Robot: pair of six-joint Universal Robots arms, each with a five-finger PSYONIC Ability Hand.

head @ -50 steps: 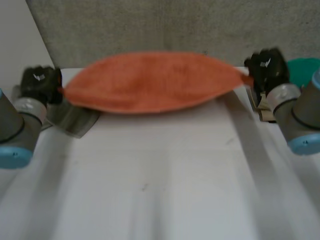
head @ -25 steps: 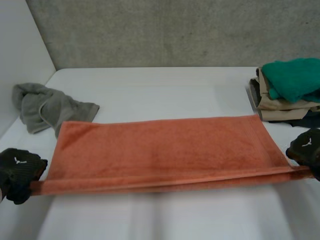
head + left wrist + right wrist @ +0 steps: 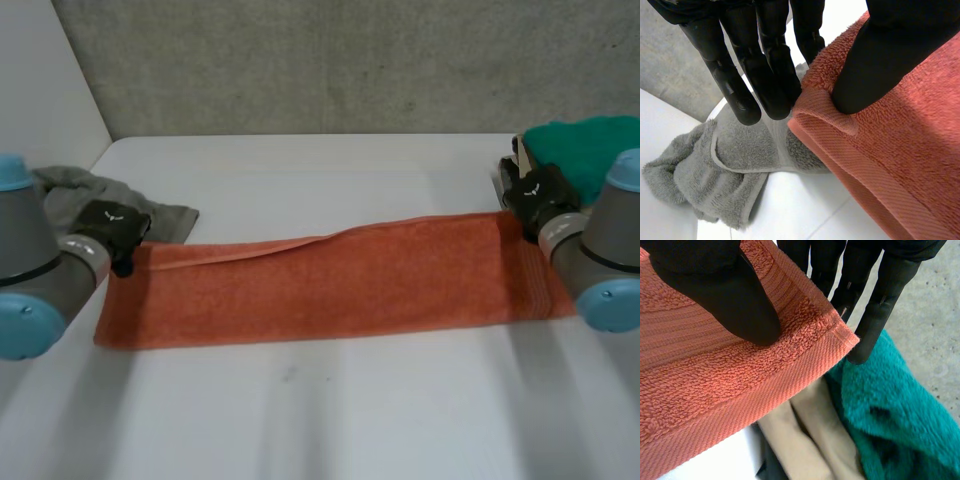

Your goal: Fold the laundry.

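Note:
An orange towel [image 3: 330, 285] lies across the white table [image 3: 330, 420], doubled over lengthwise into a long band. My left hand [image 3: 112, 225] is at its far left corner. In the left wrist view the left hand [image 3: 765, 65] pinches that corner of the orange towel [image 3: 900, 150] between thumb and straight fingers. My right hand [image 3: 540, 195] is at the far right corner. There the right hand [image 3: 720, 285] has its thumb on top of the orange towel [image 3: 700, 380] and its fingers behind the edge, so it pinches the corner.
A crumpled grey towel [image 3: 165, 220] lies at the left, just beyond my left hand, and appears as a grey towel [image 3: 725, 170] beside its fingertips. A stack at the right holds a teal towel [image 3: 575, 145] over beige cloth [image 3: 805, 440], close behind my right hand.
Both hands carried the towel's near long edge away from me to the far edge, doubling the towel over. It now lies flat and narrower.

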